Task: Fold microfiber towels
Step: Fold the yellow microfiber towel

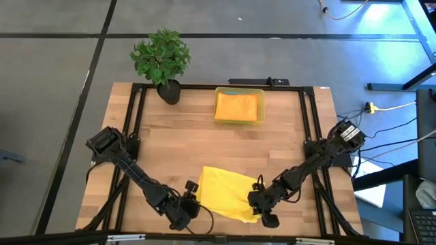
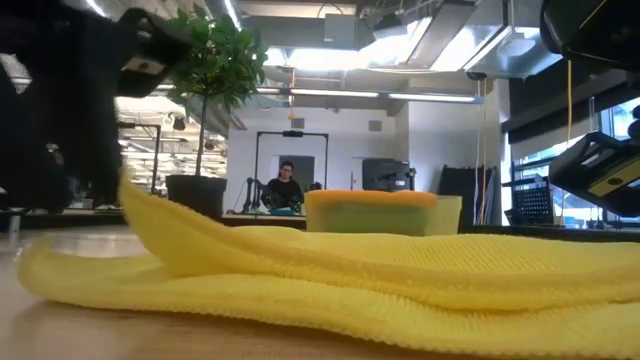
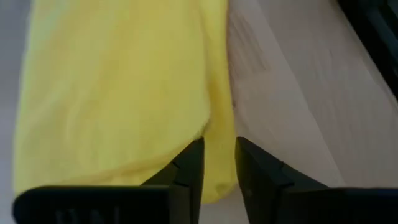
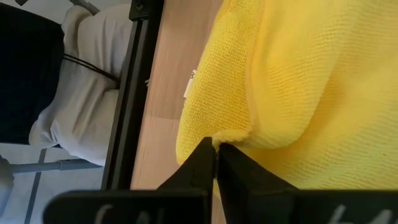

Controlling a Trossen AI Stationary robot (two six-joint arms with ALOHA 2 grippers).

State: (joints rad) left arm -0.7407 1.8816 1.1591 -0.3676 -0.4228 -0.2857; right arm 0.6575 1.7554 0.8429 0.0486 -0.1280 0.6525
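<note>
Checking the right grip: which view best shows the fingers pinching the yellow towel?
The right wrist view: its fingers meet on the yellow towel hem. The high view shows it small; the low and left wrist views show only cloth.

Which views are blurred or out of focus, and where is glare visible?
Low view: the yellow towel close to the lens is soft, and ceiling lights glare behind. Left wrist view: towel and fingers are blurred. Right wrist view: the towel's weave is sharp. High view: evenly lit, with a bright patch at the top right.

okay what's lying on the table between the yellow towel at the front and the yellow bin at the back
Nothing: in the high view only bare wood separates the yellow towel from the yellow bin. The potted plant stands off to the side.
</note>
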